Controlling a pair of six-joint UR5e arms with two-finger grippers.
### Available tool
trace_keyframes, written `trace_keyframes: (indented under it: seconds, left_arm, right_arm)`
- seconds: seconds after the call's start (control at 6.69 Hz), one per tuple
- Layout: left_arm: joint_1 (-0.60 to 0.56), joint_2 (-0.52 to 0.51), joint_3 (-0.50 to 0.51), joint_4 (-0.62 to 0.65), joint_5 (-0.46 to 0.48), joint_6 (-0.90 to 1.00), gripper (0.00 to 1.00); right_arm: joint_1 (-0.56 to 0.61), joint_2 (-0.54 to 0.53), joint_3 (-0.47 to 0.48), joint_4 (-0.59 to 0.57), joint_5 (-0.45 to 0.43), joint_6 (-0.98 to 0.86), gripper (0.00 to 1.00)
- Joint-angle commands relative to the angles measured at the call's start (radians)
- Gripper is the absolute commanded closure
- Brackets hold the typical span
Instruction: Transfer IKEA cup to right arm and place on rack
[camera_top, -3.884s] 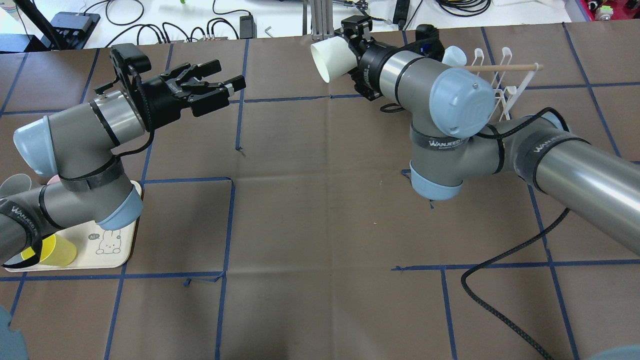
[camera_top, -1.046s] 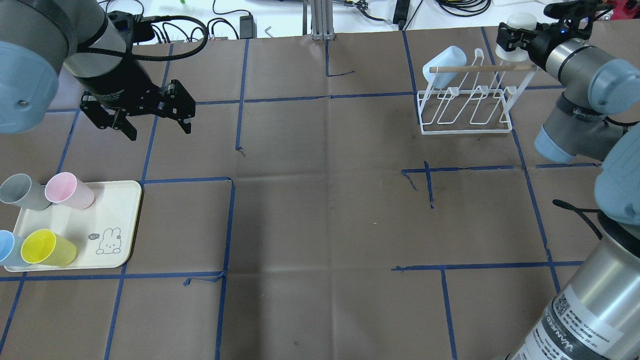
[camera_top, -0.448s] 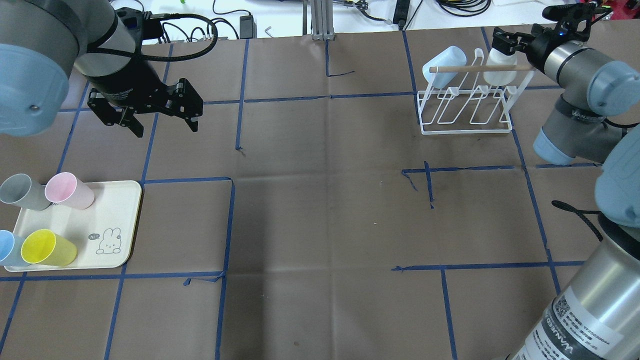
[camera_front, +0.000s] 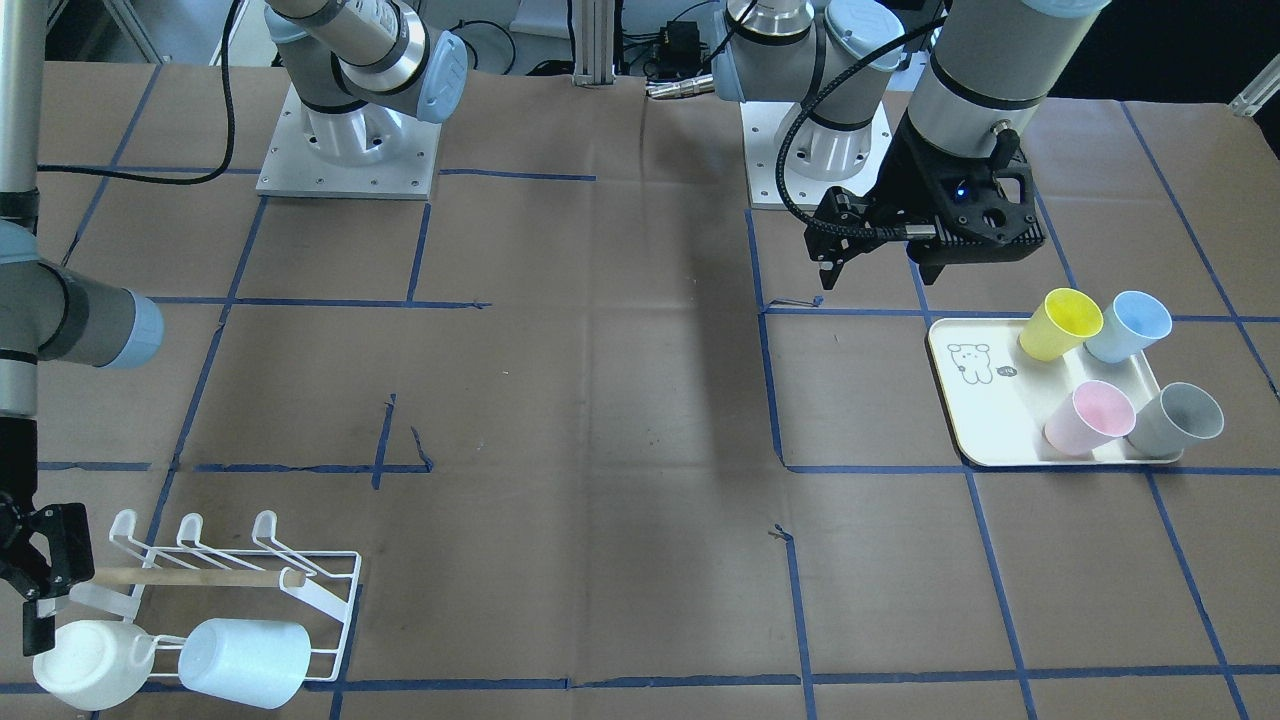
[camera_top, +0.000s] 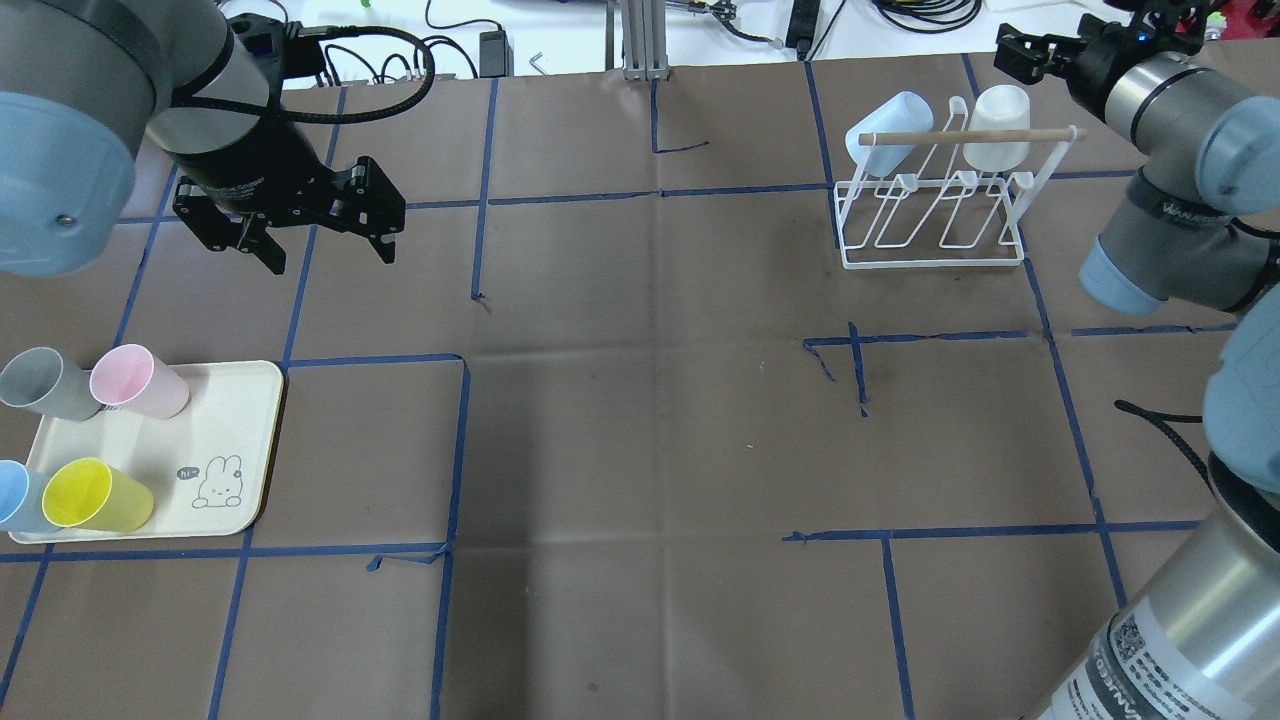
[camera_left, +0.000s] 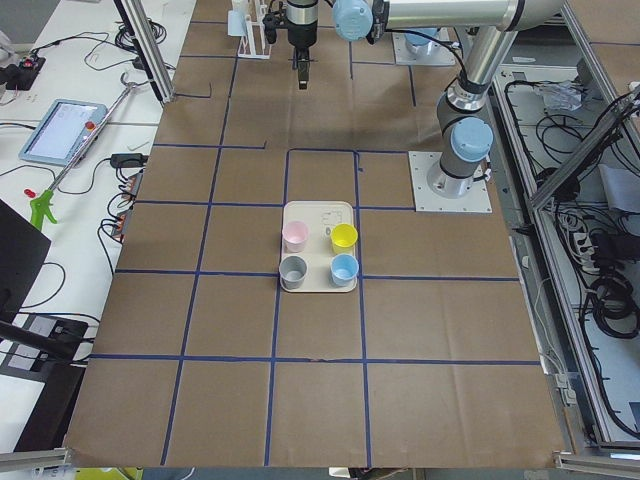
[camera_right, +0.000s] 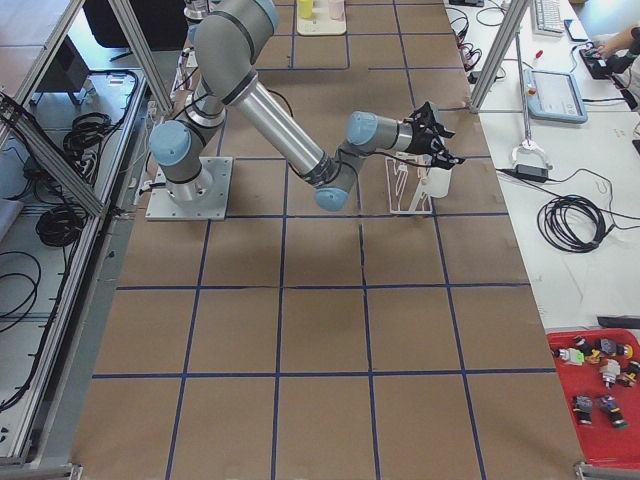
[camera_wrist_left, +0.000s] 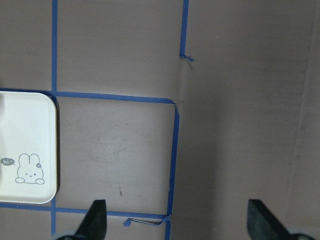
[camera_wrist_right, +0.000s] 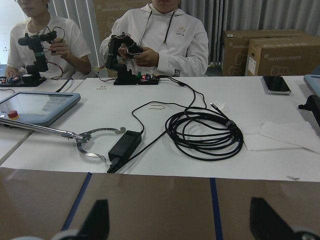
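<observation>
The white IKEA cup (camera_top: 996, 128) hangs upside down on the white wire rack (camera_top: 930, 262), at its right end under the wooden dowel; it also shows in the front view as the white cup (camera_front: 88, 662). My right gripper (camera_top: 1035, 50) is open just beyond and above the cup, not touching it. In its wrist view the right gripper (camera_wrist_right: 180, 222) has its fingertips spread wide with nothing between them. My left gripper (camera_top: 330, 258) hangs open over bare table at the far left, and the left gripper (camera_wrist_left: 175, 220) holds nothing.
A pale blue cup (camera_top: 890, 130) sits on the rack's left end. The cream tray (camera_top: 235, 440) at front left carries pink (camera_top: 135, 380), grey (camera_top: 40, 383), yellow (camera_top: 90, 495) and blue cups. Two people sit behind a white bench with cables (camera_wrist_right: 205, 135) past the far edge.
My right gripper brought the white cup from the table's far middle to the rack, lowered it onto a prong, opened and drew back. The left arm swung left and hardly moves now.
</observation>
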Motion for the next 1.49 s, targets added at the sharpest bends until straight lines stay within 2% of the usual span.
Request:
trace_keyframes:
  seconds: [0.0,0.3,0.6,0.9,1.05,1.2,1.34]
  left_arm:
    - [0.007,0.001,0.000,0.003,-0.001,-0.002,0.01]
    - [0.007,0.003,-0.005,0.012,-0.001,0.000,0.01]
    - [0.007,0.003,-0.005,0.014,-0.001,0.000,0.01]
    - [0.007,0.003,-0.008,0.014,-0.001,0.002,0.01]
    - [0.007,0.003,-0.008,0.014,-0.001,0.000,0.01]
    - [0.007,0.004,-0.008,0.014,-0.001,0.000,0.01]
    - [0.007,0.004,-0.008,0.014,-0.001,-0.002,0.01]
  right_arm:
    - [0.089,-0.111,-0.001,0.207,0.000,0.001,0.00]
    - [0.115,-0.224,-0.006,0.521,-0.008,-0.011,0.00]
    - [0.187,-0.323,-0.014,0.806,-0.131,-0.002,0.00]
    - [0.247,-0.434,-0.070,1.228,-0.192,0.004,0.00]
    - [0.249,-0.461,-0.111,1.366,-0.192,0.043,0.00]
    - [0.264,-0.485,-0.126,1.445,-0.196,0.136,0.00]
    - [0.297,-0.510,-0.124,1.510,-0.268,0.168,0.00]
